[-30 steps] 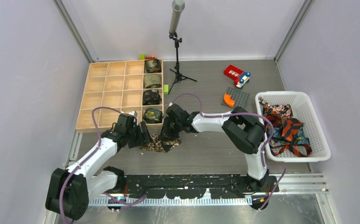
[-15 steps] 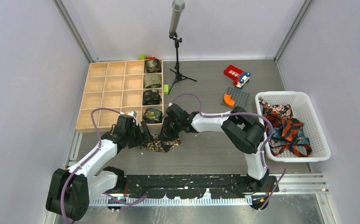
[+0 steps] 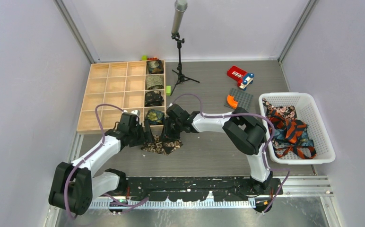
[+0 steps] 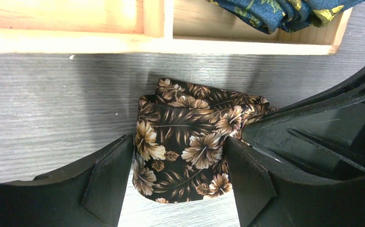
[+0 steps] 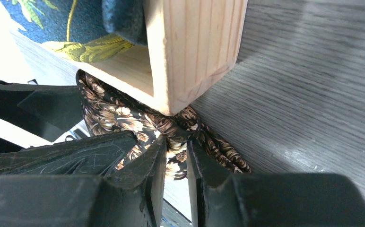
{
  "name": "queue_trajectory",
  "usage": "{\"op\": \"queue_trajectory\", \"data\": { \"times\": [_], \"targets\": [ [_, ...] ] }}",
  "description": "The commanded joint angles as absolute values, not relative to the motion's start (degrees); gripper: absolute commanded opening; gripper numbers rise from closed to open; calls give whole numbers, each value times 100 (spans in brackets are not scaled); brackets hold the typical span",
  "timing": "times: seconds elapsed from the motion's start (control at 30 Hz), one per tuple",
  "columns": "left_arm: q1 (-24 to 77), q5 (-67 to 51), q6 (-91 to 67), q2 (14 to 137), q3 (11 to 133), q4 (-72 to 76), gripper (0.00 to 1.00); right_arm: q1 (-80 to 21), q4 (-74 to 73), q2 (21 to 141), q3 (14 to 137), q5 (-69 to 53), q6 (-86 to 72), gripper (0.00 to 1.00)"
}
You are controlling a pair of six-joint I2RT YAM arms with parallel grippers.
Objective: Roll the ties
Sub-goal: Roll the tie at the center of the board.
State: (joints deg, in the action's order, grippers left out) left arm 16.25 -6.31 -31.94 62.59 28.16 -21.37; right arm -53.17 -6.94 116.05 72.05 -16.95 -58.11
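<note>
Grey wood-grain table (image 3: 209,158) sat inside pale walls. Wooden tray (image 3: 106,101), a grid of compartments, lay at the far left and serves as the landmark. White basket (image 3: 325,137) stood well to the right of the tray, with loose ties (image 3: 289,127) heaped in it, red-orange striped and floral. Both arms reached to the tray's near right corner. Mic stand (image 3: 179,47) stood just right of the tray's far end. Four rolled ties (image 3: 154,82) filled the tray's rightmost column, one per compartment; the nearest was blue with yellow leaves. Brown floral tie (image 3: 159,146) lay on the table just off the tray's near right corner, partly coiled, with its far edge a little short of the tray wall. Left gripper (image 4: 178,161) came at the tie from the tray's near side, fingers (image 4: 109,179) spread fairly wide and set on either side of the coil, touching both flanks. Right gripper (image 5: 176,165) sat at the tray corner, fingers (image 5: 145,165) nearly together with a fold of the brown floral fabric pinched in the narrow gap. Red toy (image 3: 239,75) and a grey plate (image 3: 243,100) carrying an orange piece lay between tray and basket. Green block (image 3: 168,90) sat just beside the tray's right wall.
</note>
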Motion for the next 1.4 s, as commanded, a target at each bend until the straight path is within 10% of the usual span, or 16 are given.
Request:
{"op": "queue_trajectory", "data": {
  "times": [0.0, 0.37, 0.9, 1.37],
  "targets": [
    [1600, -831, -2835, 6520, 3025, -1902, 73, -5352, -900, 11722, 7447, -1584, -5628, 28],
    [1519, -1503, -2970, 6866, 2882, -1236, 71, -5350, -1061, 11911, 7708, -1558, -5542, 28],
    [1494, -1660, -3653, 6290, 2390, -992, 19, -5352, -1351, 11805, 7947, -1512, -5434, 28],
    [1513, -614, -4323, 4661, 2054, -1658, 6, -5838, -1764, 10438, 7218, -475, -5290, 43]
  ]
}}
